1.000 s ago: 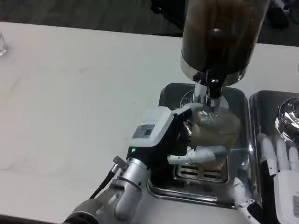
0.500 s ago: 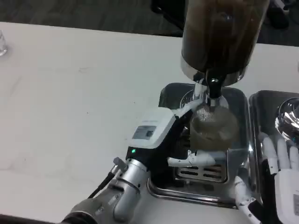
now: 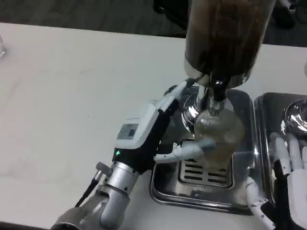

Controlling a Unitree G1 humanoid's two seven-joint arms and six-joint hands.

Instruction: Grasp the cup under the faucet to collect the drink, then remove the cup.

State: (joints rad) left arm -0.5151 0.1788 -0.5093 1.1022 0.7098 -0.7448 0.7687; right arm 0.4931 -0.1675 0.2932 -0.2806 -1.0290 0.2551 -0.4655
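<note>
Left hand (image 3: 160, 129): reaches in from the near left toward the middle of the scene, white back up, with a small green light at its wrist. Its fingers (image 3: 192, 148) are open beside the clear cup on the near side, and one more runs up past the cup's far left side, so the hand no longer holds the cup.
Cup (image 3: 217, 136): a clear plastic one, upright as far as I can see, standing right beneath the faucet and over the slotted part of the drip tray. It looks pale and cloudy; how much drink is in it I cannot tell.
Faucet (image 3: 218, 91): a short dark and chrome spout pointing down from the base of the dispenser, its tip just above the cup's mouth.
Dispenser (image 3: 225, 33): a tall clear cylinder full of dark brown drink, set on a shiny metal collar at the far side of the tray.
Drip tray (image 3: 165, 184): a shiny steel tray with a slotted grille near its front edge, sitting on the table right of centre.
Right hand (image 3: 290, 167): at the near right edge, palm side hard to read, fingers straight and spread, holding nothing. It lies over the second tray.
Second tray (image 3: 264, 110): another steel tray just right of the first, with a rounded chrome piece (image 3: 296, 117) at its far end.
Table (image 3: 72, 96): white, stretching away to the left.
</note>
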